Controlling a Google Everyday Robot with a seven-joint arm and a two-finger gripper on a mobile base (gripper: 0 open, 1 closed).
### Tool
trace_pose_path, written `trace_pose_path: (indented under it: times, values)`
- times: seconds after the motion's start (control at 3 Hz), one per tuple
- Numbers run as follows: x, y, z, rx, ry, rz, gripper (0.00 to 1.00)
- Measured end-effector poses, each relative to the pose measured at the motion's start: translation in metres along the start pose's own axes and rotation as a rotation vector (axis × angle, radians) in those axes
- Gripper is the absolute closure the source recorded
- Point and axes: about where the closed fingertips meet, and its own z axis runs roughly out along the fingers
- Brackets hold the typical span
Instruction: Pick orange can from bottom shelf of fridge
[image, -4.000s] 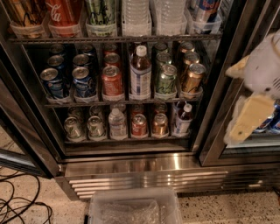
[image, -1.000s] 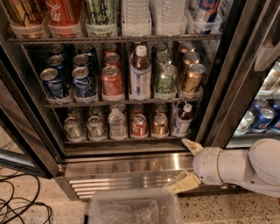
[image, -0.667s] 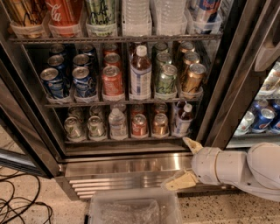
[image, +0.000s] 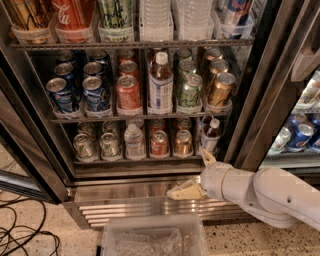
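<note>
The orange can (image: 183, 142) stands upright on the bottom shelf (image: 120, 162) of the fridge (image: 117, 191), right of a red can (image: 159, 143) and left of a small bottle (image: 210, 135). My gripper (image: 196, 174) is in front of the fridge's steel base, below and slightly right of the orange can and apart from it. Its cream fingers (image: 185, 191) are spread open and hold nothing. The white arm reaches in from the lower right.
The bottom shelf also holds silver-green cans (image: 83, 146) and a water bottle (image: 134, 142). The rack above has blue cans (image: 61, 94), a red can, a bottle and a gold-bronze can (image: 220, 90). A clear plastic bin (image: 150, 239) sits on the floor below; cables (image: 22, 235) lie at left.
My arm came down from the upper right to the front of the fridge's base, then edged slightly left toward the bottom shelf. The cans have not moved.
</note>
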Motion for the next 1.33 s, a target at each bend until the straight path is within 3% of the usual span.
trace_pose_path:
  times: [0.33, 1.0, 1.33]
  values:
    - [-0.001, -0.008, 0.028, 0.056, -0.046, -0.015, 0.0]
    - [0.007, -0.007, 0.036, 0.064, -0.051, 0.006, 0.0]
    - [0.018, -0.009, 0.044, 0.108, -0.058, 0.015, 0.0]
